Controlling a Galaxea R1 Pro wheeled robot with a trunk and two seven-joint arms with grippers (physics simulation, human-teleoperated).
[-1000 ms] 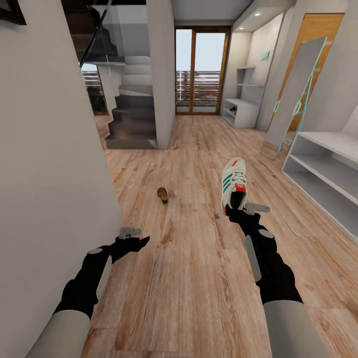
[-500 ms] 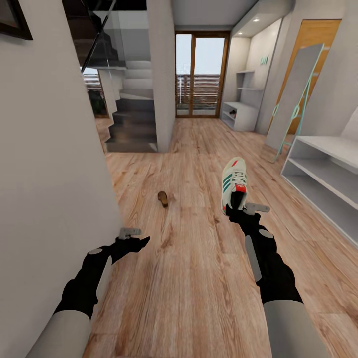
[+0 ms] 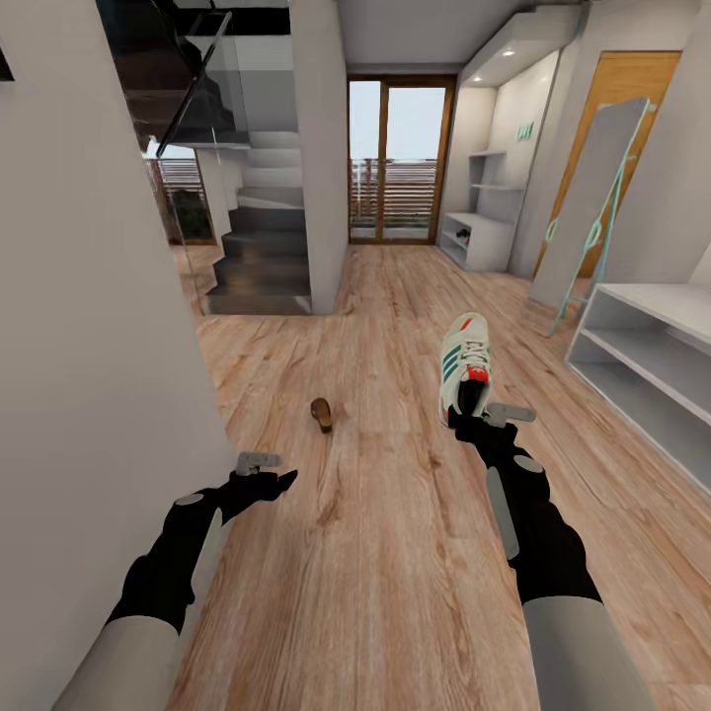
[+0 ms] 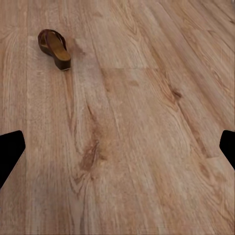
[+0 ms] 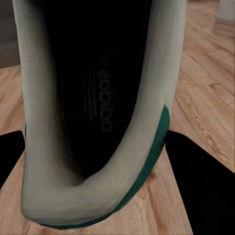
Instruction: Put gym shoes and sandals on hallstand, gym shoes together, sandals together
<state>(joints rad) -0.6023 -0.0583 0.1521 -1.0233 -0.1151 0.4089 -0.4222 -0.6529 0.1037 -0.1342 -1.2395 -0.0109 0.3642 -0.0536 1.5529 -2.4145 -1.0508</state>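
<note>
My right gripper (image 3: pixel 472 415) is shut on the heel of a cream-white gym shoe (image 3: pixel 464 370) with green stripes, holding it toe-forward above the plank floor (image 3: pixel 395 553). In the right wrist view the shoe's dark opening (image 5: pixel 98 98) sits between the black fingers (image 5: pixel 200 191). One brown sandal (image 3: pixel 322 414) lies on the floor ahead of my left gripper (image 3: pixel 277 478), which is open and holds nothing. The left wrist view looks down at the sandal (image 4: pixel 55 48) beyond its fingertips (image 4: pixel 10 152). The hallstand (image 3: pixel 647 341), pale with open shelf rows, stands at the right. The other shoe and sandal are out of view.
A white wall (image 3: pixel 89 346) runs close along my left arm. Dark stairs (image 3: pixel 259 257) rise at the back left. A tall mirror (image 3: pixel 592 197) leans beyond the hallstand. A similar pale unit (image 3: pixel 476 232) with wall shelves stands by the glass doors (image 3: pixel 400 158).
The whole picture has shifted: the camera has moved forward, so the sandal lies nearer. Both arms keep their pose, and the gym shoe stays in the right gripper.
</note>
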